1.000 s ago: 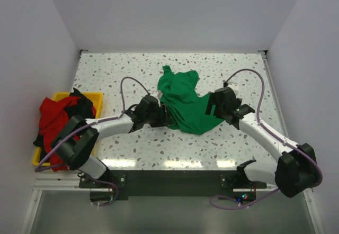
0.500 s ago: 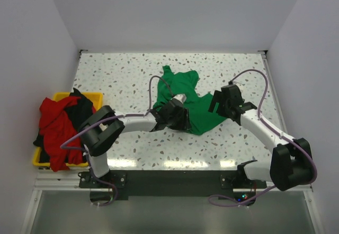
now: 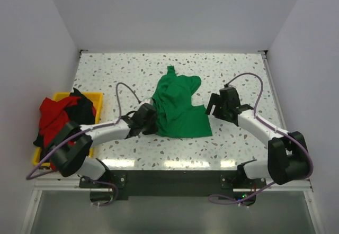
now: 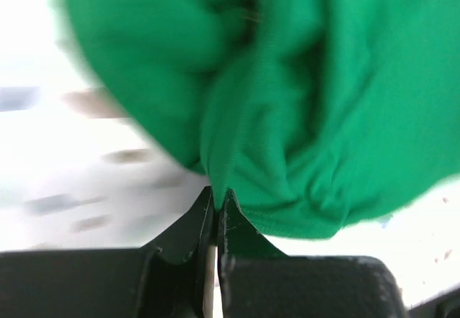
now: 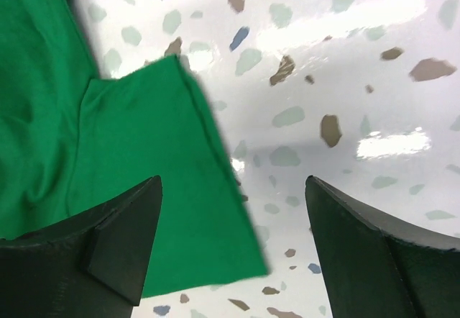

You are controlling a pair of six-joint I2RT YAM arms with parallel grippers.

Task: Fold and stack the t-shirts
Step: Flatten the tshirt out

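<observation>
The speckled table took up most of the scene; there, near its middle, lay the green t-shirt, bunched and rumpled toward the far end, flatter along its near hem; over at the left edge sat the yellow bin, with a red t-shirt and a black t-shirt heaped in it and spilling over the side; the left gripper was at the green shirt's left side, its fingers pinched tight on a fold of the fabric, and the cloth ballooned up just beyond them; the right gripper stood spread wide over the shirt's right edge, one finger above green cloth, the other above bare table, gripping nothing.
</observation>
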